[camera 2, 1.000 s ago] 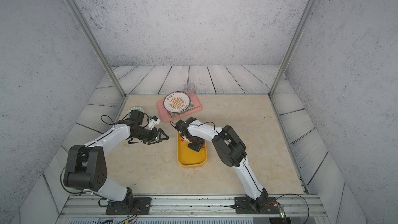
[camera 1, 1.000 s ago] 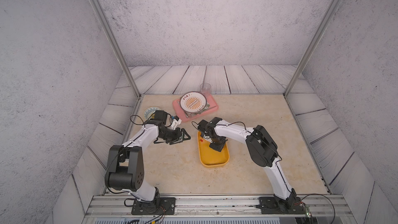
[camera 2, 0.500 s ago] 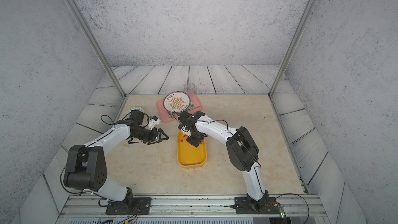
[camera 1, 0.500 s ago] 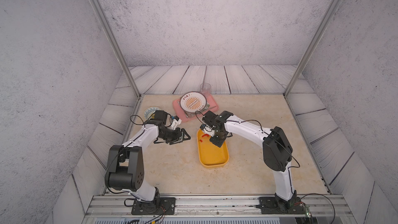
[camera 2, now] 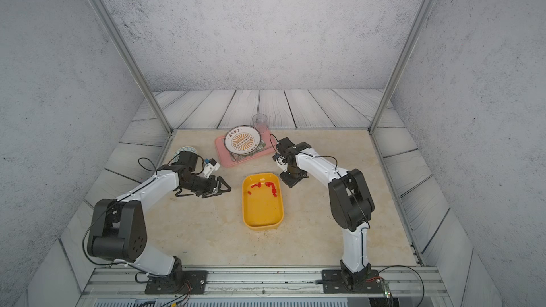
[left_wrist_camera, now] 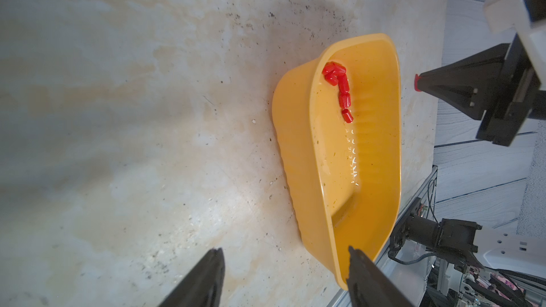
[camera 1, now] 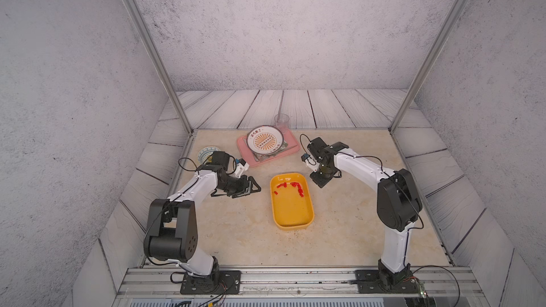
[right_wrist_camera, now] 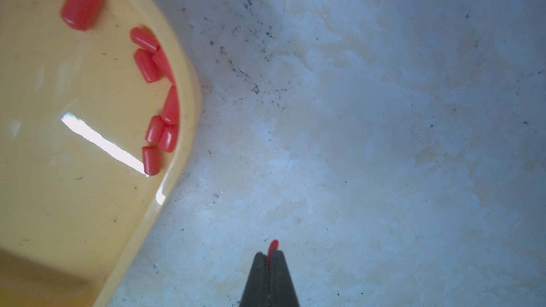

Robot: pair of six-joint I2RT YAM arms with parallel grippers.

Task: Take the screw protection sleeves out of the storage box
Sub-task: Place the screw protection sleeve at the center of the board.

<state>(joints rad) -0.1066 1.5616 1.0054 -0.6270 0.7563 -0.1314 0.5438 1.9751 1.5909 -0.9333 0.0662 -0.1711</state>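
Observation:
The yellow storage box lies mid-table, with several red screw protection sleeves along its far end. My right gripper points down over bare table just right of the box's far corner. It is shut on one red sleeve, whose tip pokes out between the fingertips. The right wrist view has the box and its sleeves off to the side. My left gripper is open and empty, low over the table left of the box.
A pink tray at the back holds a round patterned plate, and a clear cup stands behind it. A small blue-patterned dish sits behind the left arm. A metal rail runs along the front edge.
My right gripper has moved right from above the box's far end, off the box and over the table, still shut. The left arm has not moved.

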